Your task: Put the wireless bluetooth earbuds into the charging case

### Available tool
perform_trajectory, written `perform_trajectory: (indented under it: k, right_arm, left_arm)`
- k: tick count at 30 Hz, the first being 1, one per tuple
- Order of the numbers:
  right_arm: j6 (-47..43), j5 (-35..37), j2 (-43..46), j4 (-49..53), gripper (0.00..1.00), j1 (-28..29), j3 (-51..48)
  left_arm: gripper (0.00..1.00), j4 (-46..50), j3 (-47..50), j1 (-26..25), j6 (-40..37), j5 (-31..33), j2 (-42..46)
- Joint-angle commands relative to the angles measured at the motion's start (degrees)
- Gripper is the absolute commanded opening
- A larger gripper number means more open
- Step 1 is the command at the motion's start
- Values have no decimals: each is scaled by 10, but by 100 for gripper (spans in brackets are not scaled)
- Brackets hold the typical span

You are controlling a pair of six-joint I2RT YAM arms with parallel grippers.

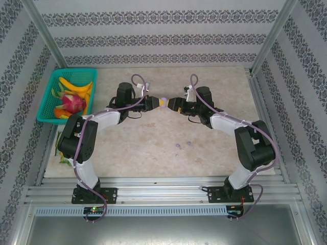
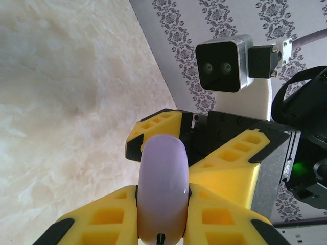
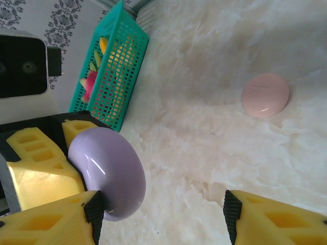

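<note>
one purple charging case (image 2: 162, 168) clamped mid-air by left gripper (image 2: 162, 214); right gripper (image 3: 163, 212) jaws apart beside it. step: prob. opening case. nxt: rt must pinch free half.

A robot test cell in a lab, plain as day: a black-and-white left robot arm (image 1: 82, 138) and its twin right robot arm (image 1: 253, 145) stand bolted to ribbed silver aluminium rails (image 1: 163, 194) at the near edge of a cream marble-look tabletop (image 1: 153, 148). Bare silver aluminium frame posts (image 1: 43, 30) box it in, backed by grey damask-patterned wallpaper panels (image 1: 153, 30). Far left sits a teal plastic mesh basket (image 1: 46, 99) of yellow and pink fruit (image 1: 70, 104), and a silver-and-black camera block (image 2: 225, 64) rides one wrist.
</note>
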State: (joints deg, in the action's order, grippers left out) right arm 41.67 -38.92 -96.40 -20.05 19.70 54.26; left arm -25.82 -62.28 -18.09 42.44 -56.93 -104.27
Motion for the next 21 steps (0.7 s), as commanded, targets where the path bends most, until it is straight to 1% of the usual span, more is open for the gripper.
perform_trajectory:
  k: [1, 7, 12, 16, 21]
  right_arm:
    - [17, 1, -16, -41, 64, -8, -1]
    - [69, 4, -43, -107, 61, -33, -28]
    - [88, -1, -56, -122, 60, -35, -30]
    - [92, 0, -29, -130, 59, -44, -50]
    - [85, -8, 36, -112, 59, -48, -64]
  left_arm:
    - [3, -1, -14, 2, -11, -22, 26]
    - [2, -10, -14, 1, -5, -29, 36]
    - [1, -10, -17, 2, -5, -29, 42]
    - [1, -3, -19, 1, -10, -24, 38]
    - [1, -10, -18, 1, -8, -25, 24]
